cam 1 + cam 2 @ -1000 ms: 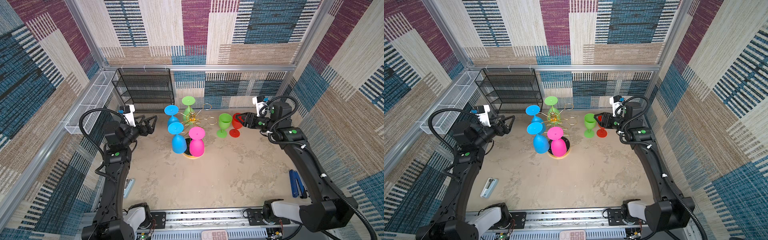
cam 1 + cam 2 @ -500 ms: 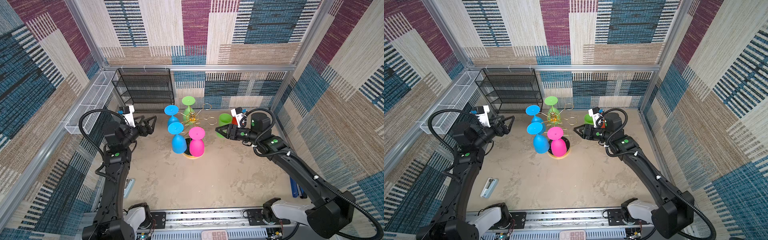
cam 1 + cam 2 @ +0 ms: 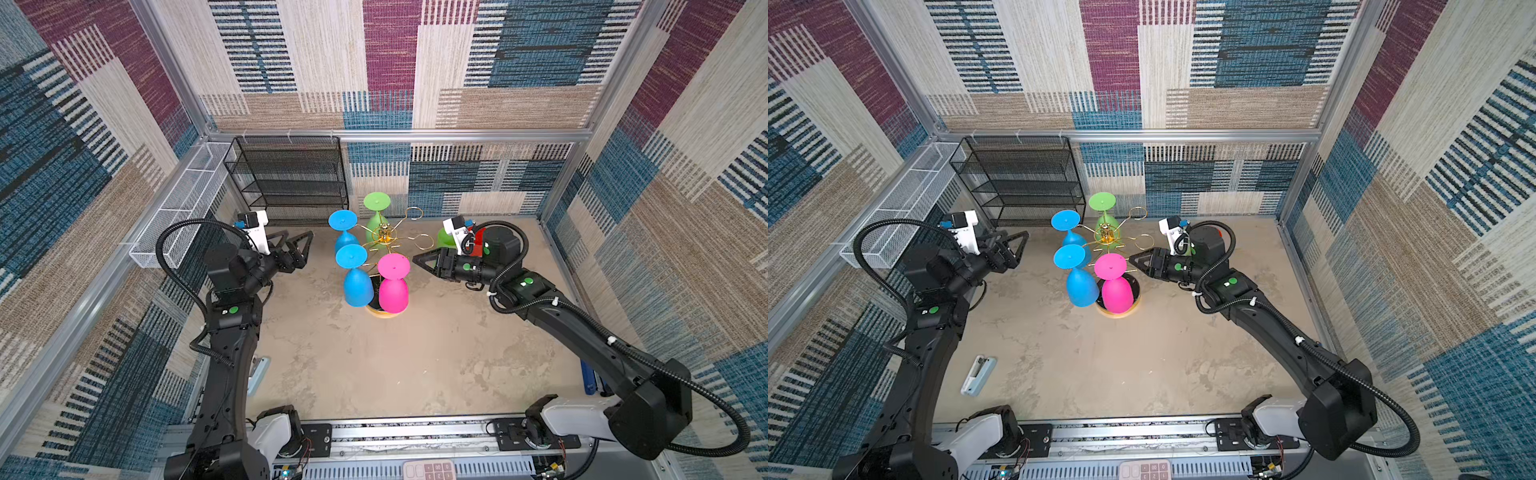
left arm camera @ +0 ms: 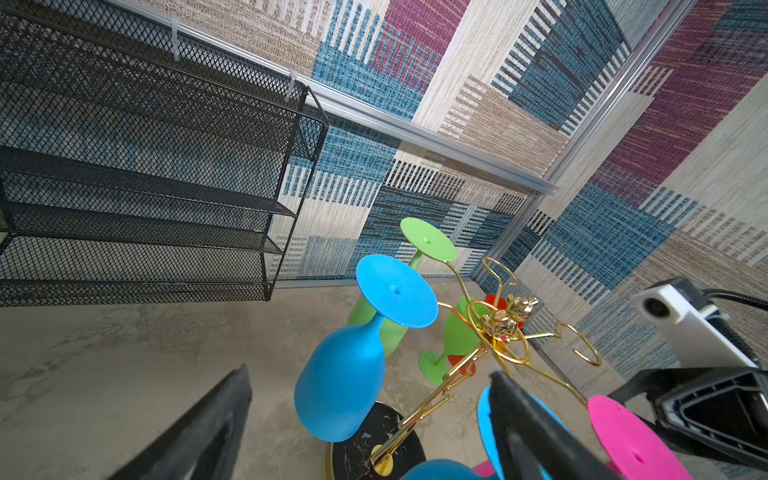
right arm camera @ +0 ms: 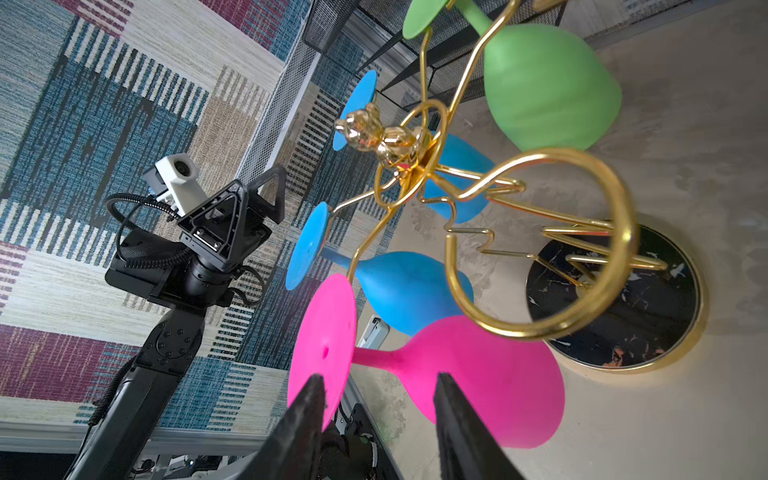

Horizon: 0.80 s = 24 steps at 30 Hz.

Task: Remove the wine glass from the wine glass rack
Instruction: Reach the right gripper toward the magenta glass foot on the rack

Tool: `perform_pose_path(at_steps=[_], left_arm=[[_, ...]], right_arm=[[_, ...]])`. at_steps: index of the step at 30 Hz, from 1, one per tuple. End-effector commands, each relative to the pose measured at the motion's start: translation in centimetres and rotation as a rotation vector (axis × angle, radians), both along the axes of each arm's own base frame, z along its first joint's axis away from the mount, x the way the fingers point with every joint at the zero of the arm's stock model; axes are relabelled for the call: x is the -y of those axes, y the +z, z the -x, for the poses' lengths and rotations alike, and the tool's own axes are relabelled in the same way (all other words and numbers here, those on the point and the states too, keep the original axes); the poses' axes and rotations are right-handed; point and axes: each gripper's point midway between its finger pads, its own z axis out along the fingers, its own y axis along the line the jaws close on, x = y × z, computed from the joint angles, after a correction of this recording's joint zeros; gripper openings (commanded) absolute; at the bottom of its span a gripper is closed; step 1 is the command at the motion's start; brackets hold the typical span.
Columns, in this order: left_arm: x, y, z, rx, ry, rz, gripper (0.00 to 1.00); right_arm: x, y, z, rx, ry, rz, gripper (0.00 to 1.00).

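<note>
While the pink glass (image 3: 393, 291) hangs upside down on the rack (image 3: 384, 237) near the desk's (image 3: 415, 353) back edge, the right hand (image 3: 417, 260), parted and empty, points at its stem and the left hand (image 3: 297, 239) hovers agape, so the lift-off is not yet done.

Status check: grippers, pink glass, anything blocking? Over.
Left gripper open, standing off. Right gripper open, lined up on pink wine glass stem, not gripping. Glass hangs on wine glass rack. Blue wine glass close beside it.
</note>
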Motion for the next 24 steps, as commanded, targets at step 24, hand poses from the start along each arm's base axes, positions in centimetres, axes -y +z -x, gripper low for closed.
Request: perform_pose_path(at_steps=[24], left_arm=[[0.2,1.2,0.5,0.044,-0.012,0.002,0.91]], right_arm=[[-2.8,1.3,0.3,-0.017,0.061,-0.09,0.19]])
